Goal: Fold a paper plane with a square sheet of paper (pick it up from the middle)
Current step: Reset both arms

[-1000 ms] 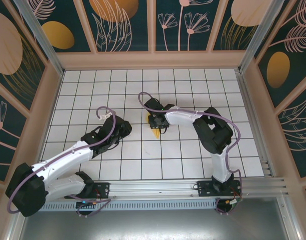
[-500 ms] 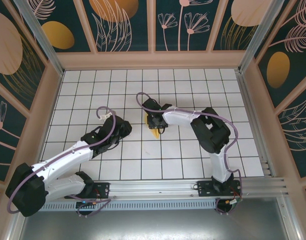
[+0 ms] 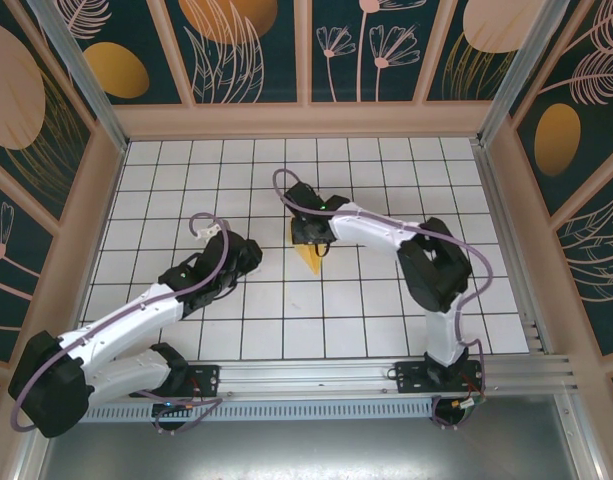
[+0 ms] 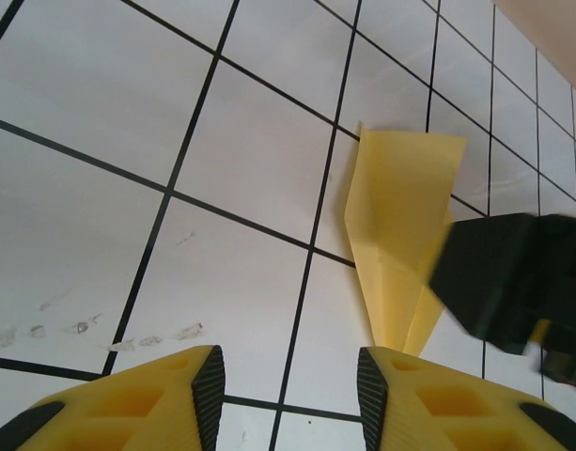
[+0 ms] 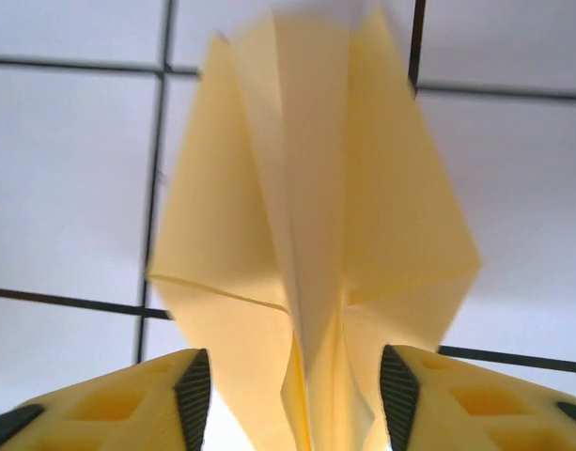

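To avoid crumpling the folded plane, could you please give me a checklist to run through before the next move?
1. The paper plane rests on the table: ok.
2. The right gripper has its jaws apart, either side of the plane's centre fold and not pinching it: ok.
3. The left gripper is open and empty: ok.
4. The left gripper stands apart from the plane, with bare tile between them: ok.
5. The creases are pressed firmly enough to hold: cannot tell.
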`<state>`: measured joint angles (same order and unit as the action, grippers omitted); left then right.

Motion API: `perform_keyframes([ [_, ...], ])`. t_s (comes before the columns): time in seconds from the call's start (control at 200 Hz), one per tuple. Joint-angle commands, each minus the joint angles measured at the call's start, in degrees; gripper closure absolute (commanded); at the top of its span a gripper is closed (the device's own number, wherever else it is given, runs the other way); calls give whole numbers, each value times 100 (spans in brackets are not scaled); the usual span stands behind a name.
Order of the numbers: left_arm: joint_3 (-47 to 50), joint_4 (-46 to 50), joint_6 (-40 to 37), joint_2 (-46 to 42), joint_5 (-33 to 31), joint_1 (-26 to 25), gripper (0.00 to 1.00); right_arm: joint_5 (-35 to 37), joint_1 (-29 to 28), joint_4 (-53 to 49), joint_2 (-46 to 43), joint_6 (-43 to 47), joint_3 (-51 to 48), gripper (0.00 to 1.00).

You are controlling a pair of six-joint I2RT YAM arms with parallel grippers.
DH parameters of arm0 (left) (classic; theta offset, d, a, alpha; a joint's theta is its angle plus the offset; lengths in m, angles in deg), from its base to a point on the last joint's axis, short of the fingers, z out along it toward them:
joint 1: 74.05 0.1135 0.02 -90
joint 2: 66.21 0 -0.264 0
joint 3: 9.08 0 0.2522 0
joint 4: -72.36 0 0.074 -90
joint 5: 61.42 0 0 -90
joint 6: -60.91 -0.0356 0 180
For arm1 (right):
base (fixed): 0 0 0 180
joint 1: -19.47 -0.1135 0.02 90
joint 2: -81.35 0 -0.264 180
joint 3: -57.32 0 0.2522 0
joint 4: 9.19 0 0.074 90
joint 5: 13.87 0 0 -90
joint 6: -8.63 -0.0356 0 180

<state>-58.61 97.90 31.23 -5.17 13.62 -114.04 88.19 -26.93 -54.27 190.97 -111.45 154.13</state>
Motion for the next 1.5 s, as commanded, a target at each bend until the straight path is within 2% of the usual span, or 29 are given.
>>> perform_keyframes([
  [0.0, 3, 65, -59, -208, -364, -14, 53, 593, -19, 106, -1072, 94, -268, 41],
  [0.16, -66, 203, -493, -620, -1108, -11, 47, 2271, 134, 783, -2561, 187, -1349, 36],
  [0.245, 15, 62, -969, -918, -1690, -4, 42, 3260, 497, 1359, -3341, 312, -2178, 35],
  [0.28, 85, -47, -1249, -1041, -1982, -5, 36, 3600, 695, 1663, -3610, 443, -2569, 33],
  [0.305, 130, -131, -1432, -1126, -2218, -2, 29, 3764, 875, 1967, -3780, 635, -2871, 31],
  [0.38, 324, -420, -2066, -1368, -3152, -5, 2, 3813, 1462, 2976, -4137, 1436, -3759, 30],
  [0.475, 561, -873, -2843, -1611, -4510, 38, 1, 3515, 2399, 3507, -4174, 1577, -4458, 28],
  [0.55, 922, -1782, -3687, -1716, -4955, 267, 1, 2992, 2982, 4053, -4135, 1757, -4910, 27],
  [0.685, 1520, -2890, -4252, -1478, -4238, 1226, 1, 1325, 3803, 6040, -3981, 2320, -5973, 28],
  [0.816, 1895, -4446, -5402, -618, -4004, 1547, 1, 358, 3979, 7392, -3809, 3039, -6420, 28],
  [0.921, 2031, -5553, -5669, 196, -3412, 1813, 1, -425, 4302, 8416, -3529, 3060, -6780, 28],
  [0.996, 2145, -6427, -5740, 747, -3026, 2024, 1, -644, 4415, 9229, -3257, 3140, -7036, 28],
  [1.161, 2247, -7935, -5887, 1855, -2391, 2511, 1, -1446, 4714, 9848, -2969, 3092, -7152, 28],
  [1.211, 2114, -7891, -5990, 1984, -2400, 2584, 1, -1408, 4724, 10182, -2712, 3088, -7194, 28],
  [1.261, 2206, -8264, -6060, 2084, -2214, 2738, 1, -1482, 4731, 10317, -2413, 3121, -7137, 28],
  [1.336, 2472, -9046, -5701, 2384, -1735, 3184, 1, -1339, 4789, 10437, -2121, 3012, -7033, 26],
  [1.396, 2273, -8348, -5613, 2254, -1324, 3297, 1, -1399, 4854, 10293, -2122, 2937, -6972, 25],
  [1.496, 2392, -8590, -5478, 2435, -456, 3641, 1, -1372, 4849, 10226, -2133, 2938, -6944, 20],
])
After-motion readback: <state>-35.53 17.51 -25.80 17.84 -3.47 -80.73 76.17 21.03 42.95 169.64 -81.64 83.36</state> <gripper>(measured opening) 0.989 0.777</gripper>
